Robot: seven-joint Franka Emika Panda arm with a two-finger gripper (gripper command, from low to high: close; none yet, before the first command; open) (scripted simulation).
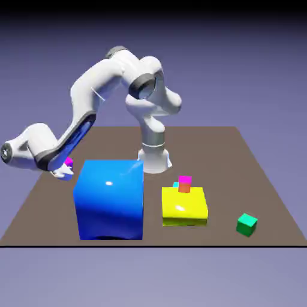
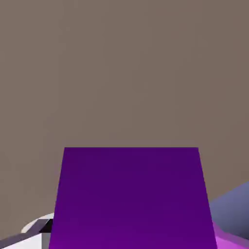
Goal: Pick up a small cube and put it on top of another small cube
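My gripper (image 1: 65, 169) hangs low over the table at the exterior view's left, just behind the big blue cube (image 1: 110, 198). It is shut on a small magenta cube (image 1: 69, 161), of which only a sliver shows there. In the hand view that cube (image 2: 131, 194) fills the lower middle, shaded purple, and hides most of the fingers (image 2: 39, 229). Another small cube, magenta on top and orange in front, stands on the yellow cube (image 1: 184, 205).
A small green cube (image 1: 246, 223) lies near the table's front right. A bit of cyan (image 1: 175, 184) peeks out beside the magenta and orange cube. The brown table (image 2: 121, 73) fills the rest of the hand view.
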